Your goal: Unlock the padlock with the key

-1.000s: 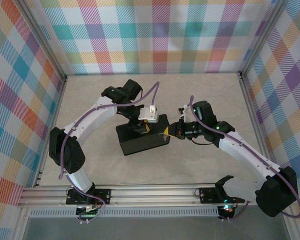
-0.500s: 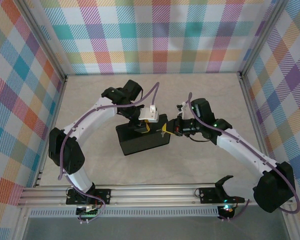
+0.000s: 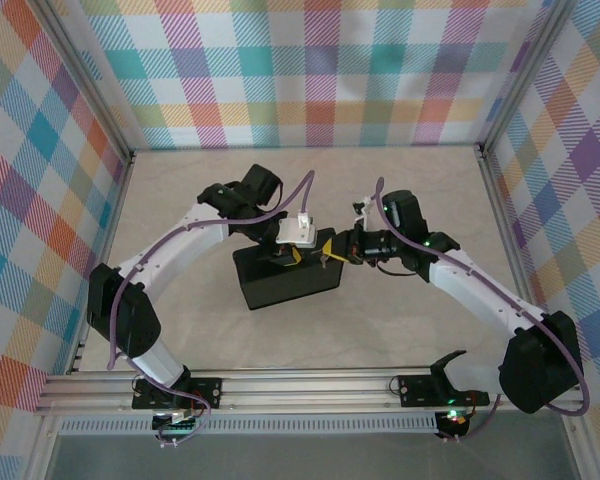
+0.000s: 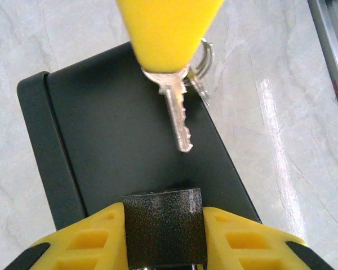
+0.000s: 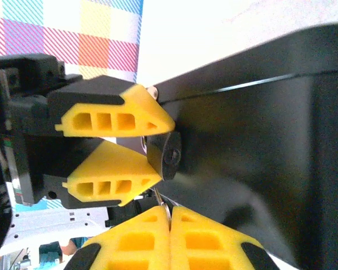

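The padlock (image 4: 163, 232), a small dark speckled metal block, sits between the yellow fingers of my left gripper (image 4: 163, 211), which is shut on its two sides above a black box (image 4: 101, 135). The right wrist view shows its keyhole face (image 5: 168, 153) turned towards my right gripper (image 5: 170, 209). That gripper is shut on the head of the key (image 4: 178, 115), a thin silver key on a ring. The key's tip points at the padlock and stops a short gap from it. From above, both grippers meet over the box's right end (image 3: 305, 252).
The black box (image 3: 280, 290) lies mid-table under both grippers. A key ring with a second key (image 4: 203, 59) hangs by the right gripper's finger (image 4: 169, 28). Plaid walls close three sides, and an aluminium rail (image 3: 310, 385) runs along the near edge.
The right gripper has moved a little farther back with the key. The left gripper's fingers have narrowed on the padlock.
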You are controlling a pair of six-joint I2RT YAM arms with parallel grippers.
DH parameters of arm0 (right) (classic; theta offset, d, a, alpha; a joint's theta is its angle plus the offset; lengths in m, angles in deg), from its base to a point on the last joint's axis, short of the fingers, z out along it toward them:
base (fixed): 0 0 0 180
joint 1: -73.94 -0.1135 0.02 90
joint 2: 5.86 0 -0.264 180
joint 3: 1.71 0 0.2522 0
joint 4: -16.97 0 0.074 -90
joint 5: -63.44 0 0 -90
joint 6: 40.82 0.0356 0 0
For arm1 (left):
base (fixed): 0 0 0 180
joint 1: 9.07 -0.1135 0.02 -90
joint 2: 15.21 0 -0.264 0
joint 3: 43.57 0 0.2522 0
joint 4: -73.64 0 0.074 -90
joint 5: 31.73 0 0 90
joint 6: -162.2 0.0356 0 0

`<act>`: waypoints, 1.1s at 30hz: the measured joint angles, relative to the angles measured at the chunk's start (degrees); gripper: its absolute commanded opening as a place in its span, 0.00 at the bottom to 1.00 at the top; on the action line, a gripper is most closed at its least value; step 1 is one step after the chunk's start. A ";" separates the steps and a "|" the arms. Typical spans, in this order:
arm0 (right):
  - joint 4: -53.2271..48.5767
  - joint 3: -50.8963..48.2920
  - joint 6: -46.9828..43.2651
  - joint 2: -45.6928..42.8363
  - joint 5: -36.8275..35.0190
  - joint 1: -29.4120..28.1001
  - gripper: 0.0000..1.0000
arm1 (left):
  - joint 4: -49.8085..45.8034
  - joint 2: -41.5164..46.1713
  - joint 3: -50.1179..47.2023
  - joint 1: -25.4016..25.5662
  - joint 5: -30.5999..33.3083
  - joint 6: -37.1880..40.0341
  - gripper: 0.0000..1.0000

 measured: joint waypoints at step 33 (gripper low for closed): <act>4.09 -1.55 1.73 1.33 6.73 3.32 0.06 | 12.20 3.63 -8.61 -3.56 -10.75 -4.96 0.16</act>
